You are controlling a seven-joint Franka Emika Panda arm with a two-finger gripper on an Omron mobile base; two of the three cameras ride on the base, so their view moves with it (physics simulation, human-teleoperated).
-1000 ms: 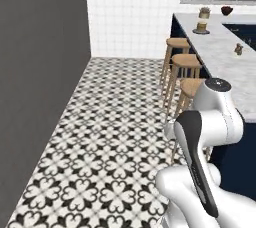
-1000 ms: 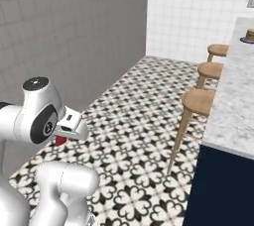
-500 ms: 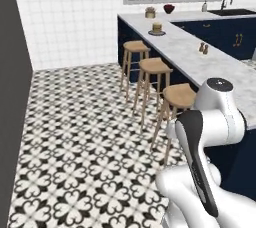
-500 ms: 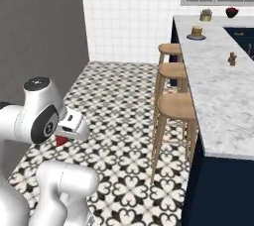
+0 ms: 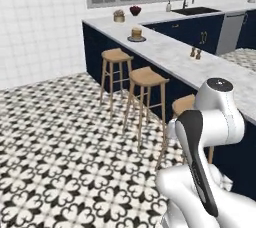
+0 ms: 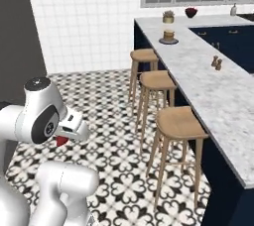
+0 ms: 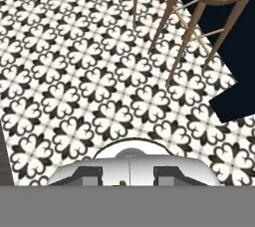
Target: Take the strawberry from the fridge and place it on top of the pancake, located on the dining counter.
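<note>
Red and tiny, the strawberry (image 6: 61,141) sat pinched in the closed claw (image 6: 63,140), tucked low against the robot's white body, above the patterned black-and-white floor tiles (image 6: 109,96). Its target, the golden-tan pancake (image 6: 168,35) stack on a dark plate (image 6: 168,41), stood well apart, far ahead and to the right of the claw, near the far end of the long marble desk (image 6: 208,86). Three round wooden stools (image 6: 181,121) lined the desk's near side, between the robot and the slab. Judging from this, the berry needed carrying forward, up and rightward over the stools to reach the stack.
</note>
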